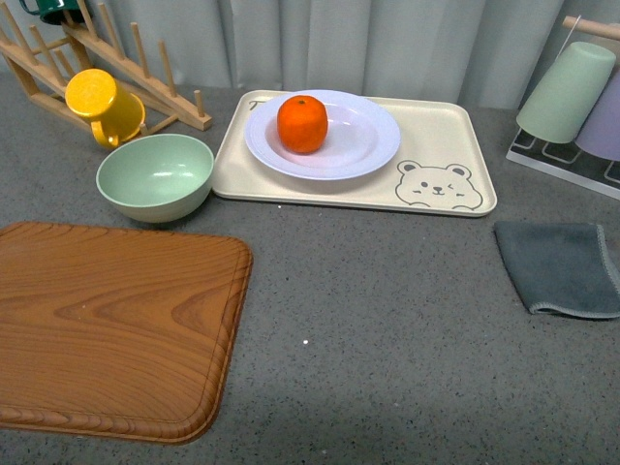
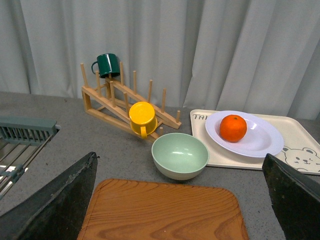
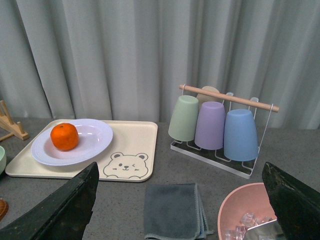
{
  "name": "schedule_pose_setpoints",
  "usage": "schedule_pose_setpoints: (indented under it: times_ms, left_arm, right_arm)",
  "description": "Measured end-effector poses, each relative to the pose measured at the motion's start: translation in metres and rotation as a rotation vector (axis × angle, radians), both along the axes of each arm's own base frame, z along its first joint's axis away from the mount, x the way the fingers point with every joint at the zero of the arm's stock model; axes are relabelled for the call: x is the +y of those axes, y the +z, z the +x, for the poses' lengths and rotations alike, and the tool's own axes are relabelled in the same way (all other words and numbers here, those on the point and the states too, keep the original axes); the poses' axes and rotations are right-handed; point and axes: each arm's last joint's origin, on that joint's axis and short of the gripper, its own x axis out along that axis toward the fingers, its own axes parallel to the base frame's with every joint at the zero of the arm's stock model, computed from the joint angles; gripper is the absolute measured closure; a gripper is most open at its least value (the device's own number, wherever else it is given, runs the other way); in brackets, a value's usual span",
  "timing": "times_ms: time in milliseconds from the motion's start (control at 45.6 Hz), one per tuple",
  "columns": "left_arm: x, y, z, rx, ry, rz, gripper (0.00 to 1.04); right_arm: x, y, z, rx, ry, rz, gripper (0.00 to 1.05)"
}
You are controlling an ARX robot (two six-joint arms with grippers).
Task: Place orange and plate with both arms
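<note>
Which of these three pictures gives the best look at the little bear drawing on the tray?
The front view: the bear drawing sits close and whole on the cream tray. The right wrist view shows the bear whole too, and about as large. The left wrist view cuts it off behind the left tool's dark finger.

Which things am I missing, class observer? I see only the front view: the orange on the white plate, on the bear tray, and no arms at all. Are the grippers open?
Observer: In the left wrist view the left gripper is open, jaws wide apart and holding nothing.
Operator: And the right one?
Observer: The right gripper is open too, and empty.
Operator: Is anything near it outside my view?
Observer: Yes, a pink bowl with clear pieces in it stands near the grey cloth.
</note>
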Motion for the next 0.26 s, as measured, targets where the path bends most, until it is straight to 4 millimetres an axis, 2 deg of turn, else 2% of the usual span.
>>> schedule_pose_setpoints:
  times_ms: [263]
  left_arm:
    - [0.0000,0.0000,0.0000,0.000,0.000,0.000,0.06]
  right_arm:
    - [0.0000,0.0000,0.0000,0.000,0.000,0.000,0.09]
